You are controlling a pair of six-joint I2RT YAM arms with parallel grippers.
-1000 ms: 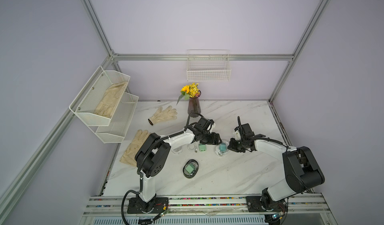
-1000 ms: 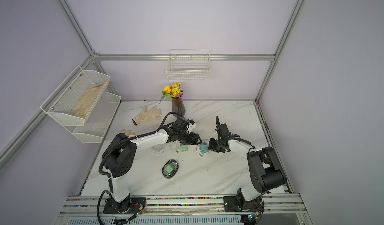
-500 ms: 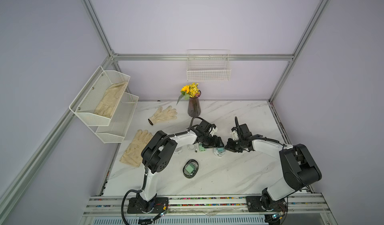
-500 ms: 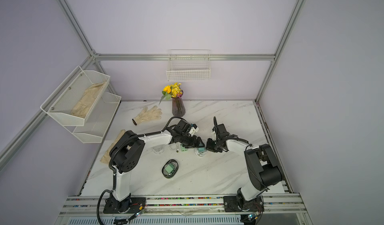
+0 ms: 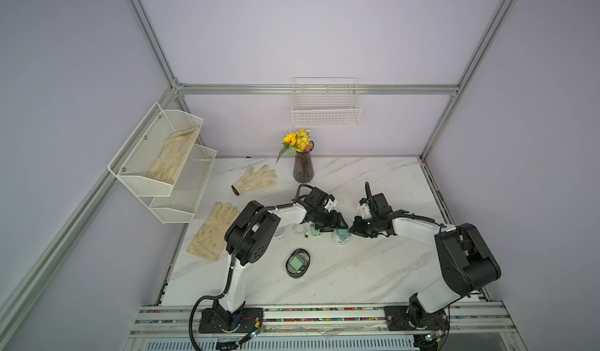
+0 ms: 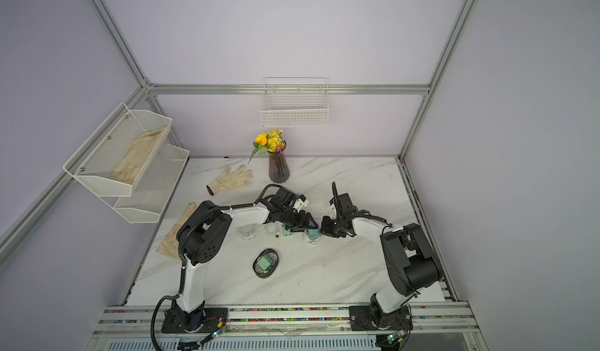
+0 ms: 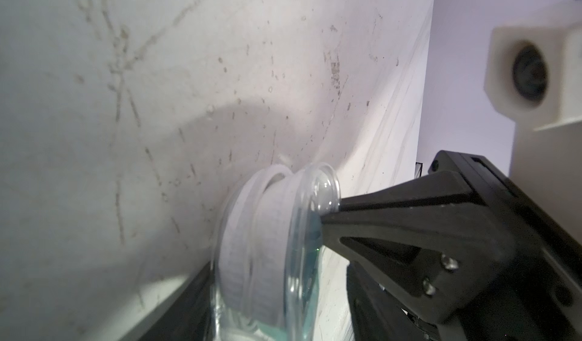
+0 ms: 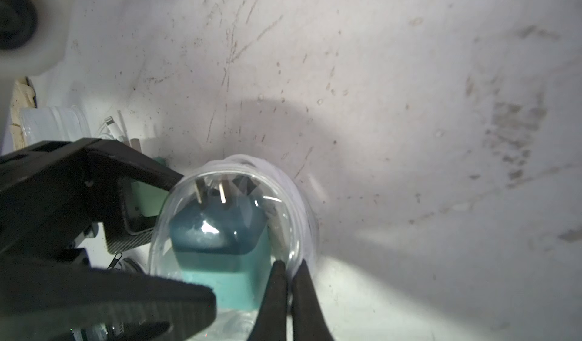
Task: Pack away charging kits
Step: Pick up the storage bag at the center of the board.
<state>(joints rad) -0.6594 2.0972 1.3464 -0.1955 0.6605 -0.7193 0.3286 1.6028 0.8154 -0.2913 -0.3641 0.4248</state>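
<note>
Middle of the table: teal plug and coiled cable sit inside the clear case. Our right claw pinches the lid by its rim; left claw gapes around the case. We judge the kit light, cable springy (may lift the lid); grasp the plug's flat sides.

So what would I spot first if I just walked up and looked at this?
Probably the two black grippers meeting nose to nose in the middle of the marble table: the right gripper pinches the rim of a clear case with a teal-blue plug adapter inside, and the left gripper spreads its jaws on either side of it. Behind them, yellow flowers in a dark vase stand at the table's far edge.
</note>
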